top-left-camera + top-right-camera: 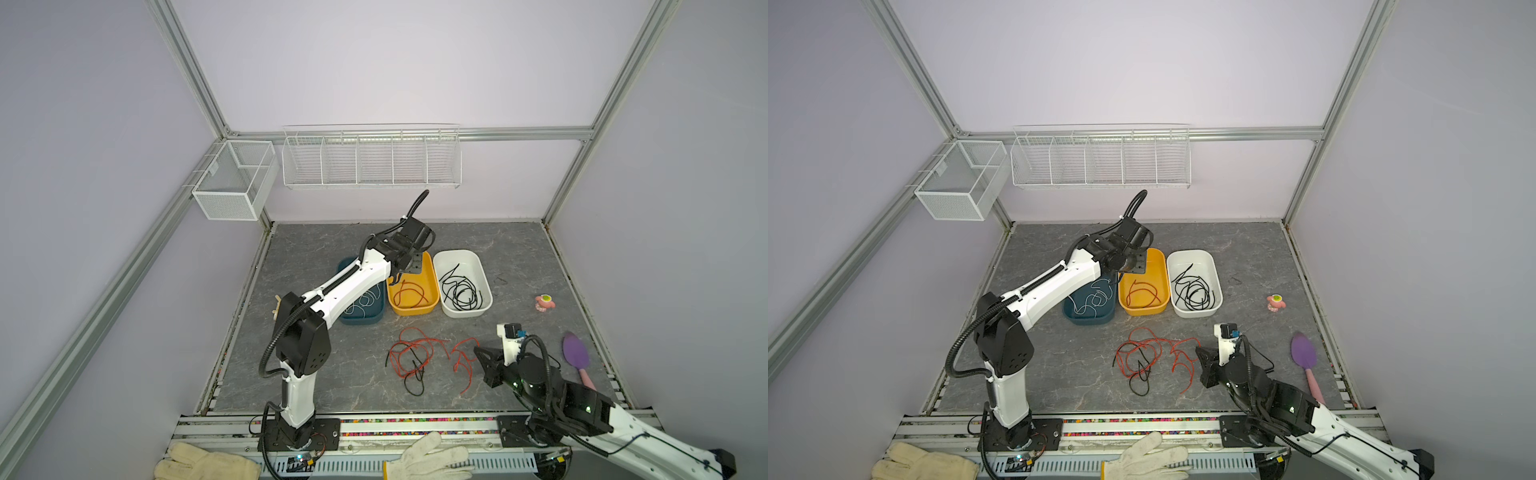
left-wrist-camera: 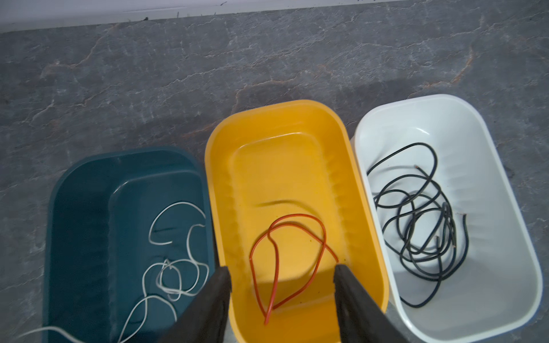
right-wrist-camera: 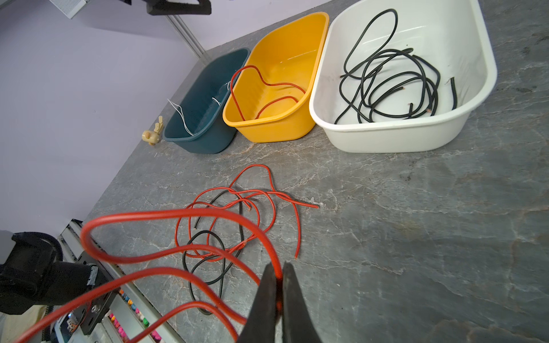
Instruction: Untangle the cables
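A tangle of red and black cables [image 1: 411, 353] [image 1: 1142, 357] [image 3: 225, 219] lies on the grey table. My right gripper [image 3: 278, 267] [image 1: 478, 351] [image 1: 1200, 353] is low at the tangle's right side, shut on a red cable [image 3: 166, 213] that loops up off the table. My left gripper [image 2: 280, 271] [image 1: 409, 266] [image 1: 1133, 262] hangs open over the yellow bin [image 2: 279, 104] [image 1: 432, 282], its jaws apart and holding nothing. A red cable [image 2: 297, 216] lies loose in that bin. White cable [image 2: 178, 205] sits in the teal bin [image 2: 124, 154], and black cables [image 1: 461, 293] in the white bin [image 2: 445, 98].
The three bins stand side by side at the table's far middle. A pink toy [image 1: 544, 302] and a purple spoon [image 1: 575, 351] lie at the right. A small beige toy [image 3: 153, 135] sits left of the teal bin. Wire baskets [image 1: 372, 160] hang on the back wall, gloves [image 1: 428, 457] at the front rail.
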